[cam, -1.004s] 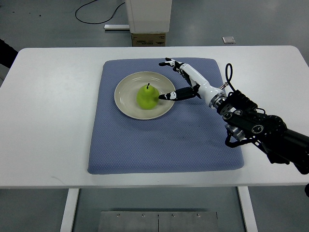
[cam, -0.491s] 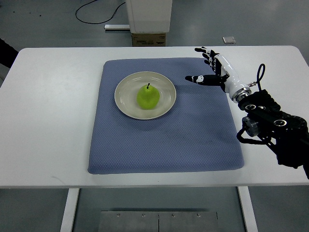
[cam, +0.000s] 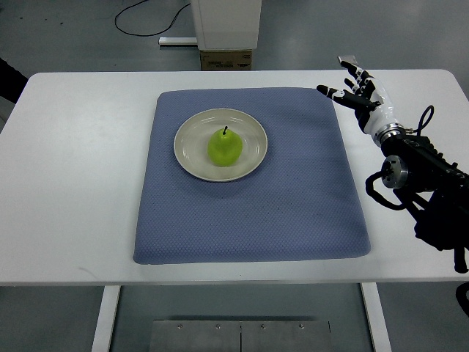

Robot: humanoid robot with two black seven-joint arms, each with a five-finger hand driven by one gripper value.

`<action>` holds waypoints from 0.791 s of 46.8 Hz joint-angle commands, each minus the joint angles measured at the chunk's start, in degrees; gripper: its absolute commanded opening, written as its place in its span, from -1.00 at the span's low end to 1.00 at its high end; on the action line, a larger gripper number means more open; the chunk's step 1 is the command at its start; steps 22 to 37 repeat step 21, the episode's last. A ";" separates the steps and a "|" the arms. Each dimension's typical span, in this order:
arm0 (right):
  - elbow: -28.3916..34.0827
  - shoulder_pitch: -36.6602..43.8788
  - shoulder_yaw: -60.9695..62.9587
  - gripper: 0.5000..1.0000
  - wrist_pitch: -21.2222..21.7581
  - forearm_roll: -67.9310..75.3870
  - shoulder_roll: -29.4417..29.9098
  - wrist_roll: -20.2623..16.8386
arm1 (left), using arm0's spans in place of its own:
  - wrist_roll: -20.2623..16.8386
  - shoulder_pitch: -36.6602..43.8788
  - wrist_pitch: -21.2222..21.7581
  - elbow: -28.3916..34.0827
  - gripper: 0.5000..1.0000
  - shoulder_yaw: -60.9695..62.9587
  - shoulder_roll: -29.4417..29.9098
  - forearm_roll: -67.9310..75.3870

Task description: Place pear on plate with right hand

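Note:
A green pear [cam: 224, 147] stands upright in the middle of a cream plate [cam: 189, 130], which sits on a blue mat [cam: 249, 213]. My right hand [cam: 350, 86] is at the mat's far right corner, well to the right of the plate. Its fingers are spread and hold nothing. The black right arm [cam: 421, 183] comes in from the right edge over the white table. The left hand is out of view.
The white table [cam: 73, 183] carries the mat. Beyond its far edge stand a white post with a cardboard box [cam: 225, 59], a black cable on the floor [cam: 139, 18] and a small grey item [cam: 346, 61].
My right hand has drawn back to the right and away, from the plate's rim to the mat's far right corner. The pear stays on the plate.

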 commanded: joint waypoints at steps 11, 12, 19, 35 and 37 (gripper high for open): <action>0.56 -1.17 2.25 1.00 0.01 0.33 0.09 -0.61 | 0.00 0.00 -0.02 0.00 1.00 0.00 0.00 0.00; 0.56 -1.26 2.25 1.00 0.01 0.33 0.09 -0.61 | 0.00 0.00 -0.02 0.00 1.00 0.00 0.00 0.00; 0.47 -2.31 1.99 1.00 0.01 0.33 0.09 -0.61 | 0.00 0.00 -0.02 0.00 1.00 0.00 0.00 0.00; 0.56 -2.40 1.99 1.00 0.01 0.33 0.09 -0.52 | 0.09 0.00 -0.02 0.00 1.00 0.00 0.00 0.00; 0.56 -2.40 1.99 1.00 0.01 0.33 0.09 -0.52 | 0.09 0.00 -0.02 0.00 1.00 0.00 0.00 0.00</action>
